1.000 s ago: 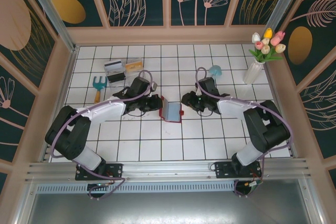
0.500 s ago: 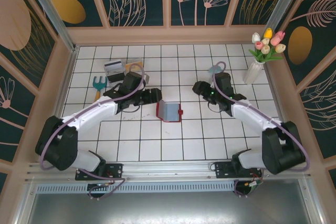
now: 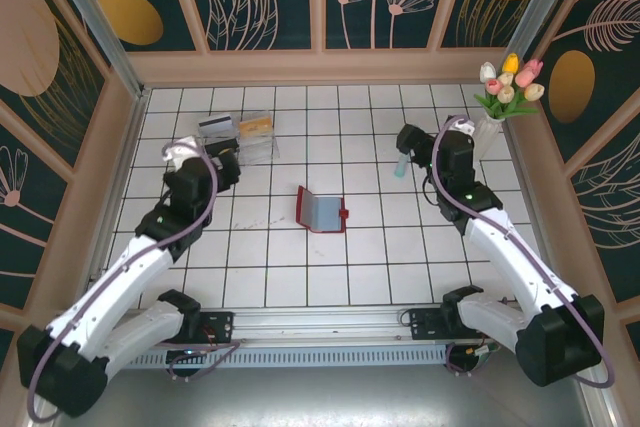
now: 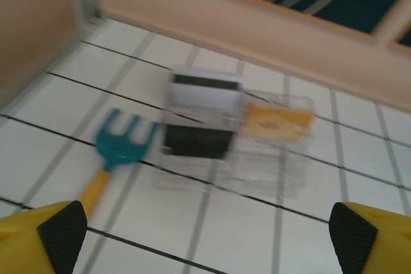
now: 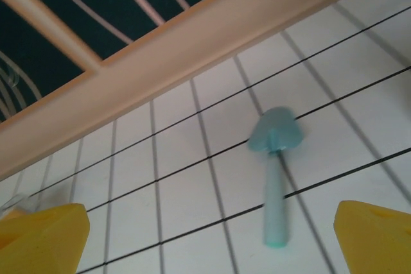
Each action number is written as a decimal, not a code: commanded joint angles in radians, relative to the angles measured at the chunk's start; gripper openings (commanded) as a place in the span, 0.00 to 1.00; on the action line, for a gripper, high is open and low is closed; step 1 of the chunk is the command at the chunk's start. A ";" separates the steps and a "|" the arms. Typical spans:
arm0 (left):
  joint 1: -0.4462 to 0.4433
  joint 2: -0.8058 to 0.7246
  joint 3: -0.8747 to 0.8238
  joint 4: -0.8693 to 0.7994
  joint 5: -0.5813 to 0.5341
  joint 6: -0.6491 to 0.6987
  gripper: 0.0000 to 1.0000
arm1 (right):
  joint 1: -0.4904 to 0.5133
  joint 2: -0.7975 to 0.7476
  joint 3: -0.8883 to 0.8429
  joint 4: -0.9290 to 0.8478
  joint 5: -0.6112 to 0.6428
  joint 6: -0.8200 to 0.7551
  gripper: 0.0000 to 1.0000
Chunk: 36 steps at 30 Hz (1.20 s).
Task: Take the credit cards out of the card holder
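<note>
The red card holder [image 3: 322, 210] lies unfolded on the tiles mid-table, its pale grey-blue inside facing up and the snap tab to the right. A grey credit card [image 3: 215, 127] [image 4: 204, 91] and a yellowish one [image 3: 256, 125] [image 4: 278, 122] lie at the back left, the yellowish one at the clear plastic box [image 3: 252, 145] [image 4: 263, 158]. My left gripper [image 3: 226, 165] [image 4: 205, 242] hangs open and empty just short of those cards. My right gripper [image 3: 408, 139] [image 5: 212, 242] is open and empty, above a teal toy shovel [image 5: 276, 171].
A teal toy rake [image 4: 119, 145] with a yellow handle lies left of the cards. A dark flat piece [image 4: 196, 140] sits beside the clear box. A white vase [image 3: 483, 135] of tulips stands at the back right. Wooden walls [image 3: 320, 67] ring the tiled floor.
Both grippers opened and drew away from the card holder, the left to the back left, the right to the back right. The holder stays open on the tiles.
</note>
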 commanded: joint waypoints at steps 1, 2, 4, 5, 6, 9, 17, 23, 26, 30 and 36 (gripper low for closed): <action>0.017 -0.109 -0.110 0.152 -0.264 0.070 0.98 | -0.013 -0.034 -0.045 0.062 0.201 -0.091 0.99; 0.020 -0.140 -0.147 0.192 -0.272 0.098 0.99 | -0.013 -0.045 -0.085 0.112 0.231 -0.116 0.99; 0.025 -0.170 -0.205 0.253 -0.301 0.120 0.99 | -0.014 -0.071 -0.172 0.225 0.260 -0.166 0.99; 0.029 -0.176 -0.233 0.288 -0.307 0.132 0.99 | -0.015 -0.087 -0.227 0.295 0.277 -0.194 0.99; 0.035 -0.174 -0.259 0.310 -0.310 0.141 0.98 | -0.014 -0.093 -0.257 0.332 0.295 -0.205 0.99; 0.066 -0.141 -0.313 0.378 -0.323 0.138 0.99 | -0.018 -0.099 -0.356 0.455 0.370 -0.266 0.99; 0.274 0.002 -0.369 0.539 -0.191 0.128 0.99 | -0.093 -0.032 -0.452 0.552 0.380 -0.289 0.99; 0.344 0.096 -0.444 0.818 -0.076 0.282 0.99 | -0.138 0.032 -0.526 0.709 0.290 -0.365 0.99; 0.370 0.140 -0.505 0.966 -0.006 0.319 0.99 | -0.143 0.062 -0.572 0.827 0.242 -0.422 0.99; 0.386 0.216 -0.564 1.164 0.072 0.368 0.99 | -0.159 0.140 -0.604 0.980 0.180 -0.468 0.99; 0.393 0.334 -0.563 1.347 0.207 0.444 0.99 | -0.210 0.257 -0.586 1.122 0.100 -0.469 0.99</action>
